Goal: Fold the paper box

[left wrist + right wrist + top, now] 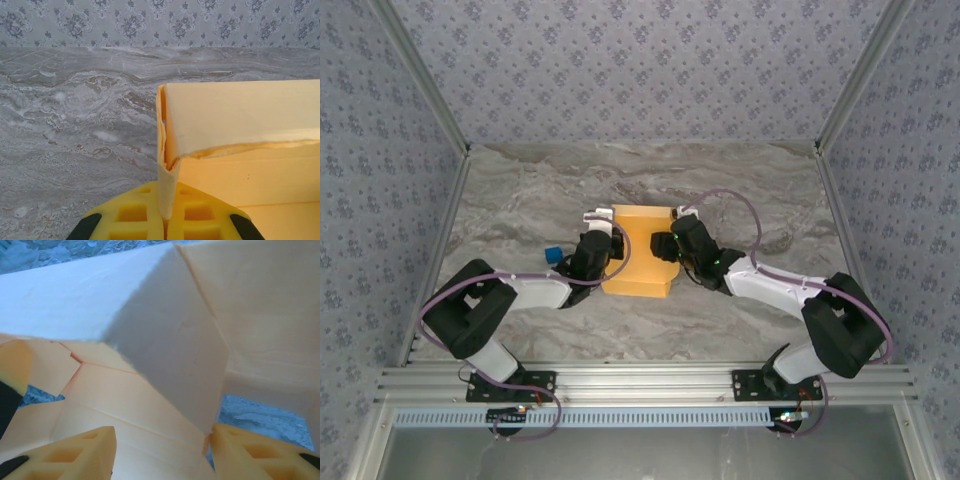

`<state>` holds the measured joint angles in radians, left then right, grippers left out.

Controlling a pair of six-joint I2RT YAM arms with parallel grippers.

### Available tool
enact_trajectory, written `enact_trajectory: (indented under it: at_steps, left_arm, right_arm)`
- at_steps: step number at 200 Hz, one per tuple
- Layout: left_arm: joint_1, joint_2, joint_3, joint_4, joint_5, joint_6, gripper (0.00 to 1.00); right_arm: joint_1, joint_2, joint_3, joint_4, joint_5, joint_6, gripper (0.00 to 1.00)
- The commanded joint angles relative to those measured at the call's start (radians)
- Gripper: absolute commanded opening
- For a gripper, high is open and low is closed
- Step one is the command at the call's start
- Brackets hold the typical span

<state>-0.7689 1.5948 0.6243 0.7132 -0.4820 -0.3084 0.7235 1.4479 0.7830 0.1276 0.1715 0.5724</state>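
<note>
On table (pixel 520 200): paper box (pixel 640 255) half-folded | left claw (pixel 167 220) clamped on it | right claw (pixel 160 447) apart

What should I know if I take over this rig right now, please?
Left gripper: shut on an upright flap at the paper box's left edge.
Right gripper: open, straddling a raised panel on its right side.
The box sits between the two grippers, partly folded, not closed.
Left to do: finish folding the remaining panels.
A small blue cube lies near the left gripper; ignore it.
</note>
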Motion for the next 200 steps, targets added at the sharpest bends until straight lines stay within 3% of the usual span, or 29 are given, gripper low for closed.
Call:
enact_trajectory:
  at_steps: [1,93,148,200]
  left_arm:
    - [-0.007,-0.025,0.009,0.017,0.017,-0.013,0.0]
    - [-0.005,-0.025,0.003,0.015,0.006,-0.011,0.0]
    - [0.004,-0.028,0.003,0.007,0.0,-0.012,0.0]
    - [0.022,-0.051,-0.001,-0.024,0.018,-0.037,0.0]
  right_arm:
    - [0.012,0.025,-0.019,0.053,-0.045,-0.024,0.51]
    - [0.023,0.034,-0.002,0.01,-0.076,-0.099,0.45]
    - [0.017,-0.107,0.01,-0.164,-0.034,-0.205,0.53]
    - [-0.002,-0.262,0.063,-0.369,-0.122,-0.373,0.62]
